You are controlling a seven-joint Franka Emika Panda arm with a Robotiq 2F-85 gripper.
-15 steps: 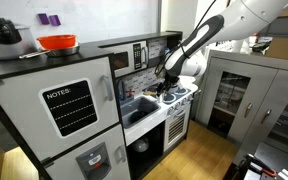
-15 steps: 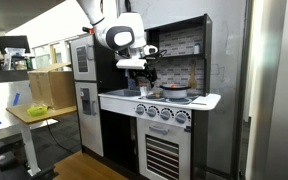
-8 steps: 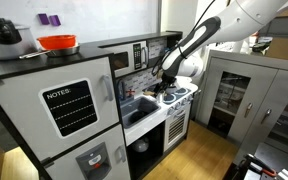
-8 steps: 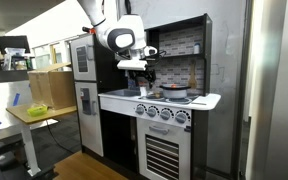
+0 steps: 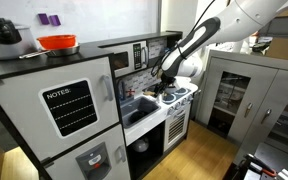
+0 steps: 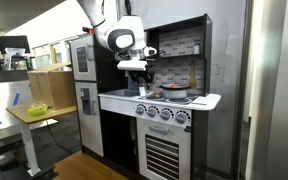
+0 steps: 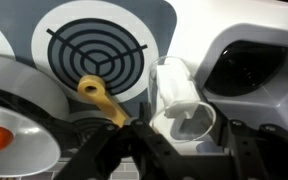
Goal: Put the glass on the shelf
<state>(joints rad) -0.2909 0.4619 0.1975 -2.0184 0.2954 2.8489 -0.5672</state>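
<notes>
Jaws closed and gripping the glass (image 7: 184,105) beside the burner (image 7: 97,58).

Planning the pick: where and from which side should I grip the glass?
Probably pinch the glass across its round wall just under the rim, coming from above: its open mouth faces the wrist camera, and the gripper has closed on it.

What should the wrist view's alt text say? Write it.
A whitish glass sits on the toy stove top between the dark fingers of the gripper. A ringed burner and yellow handle lie beside it, a sink on the other side.
</notes>
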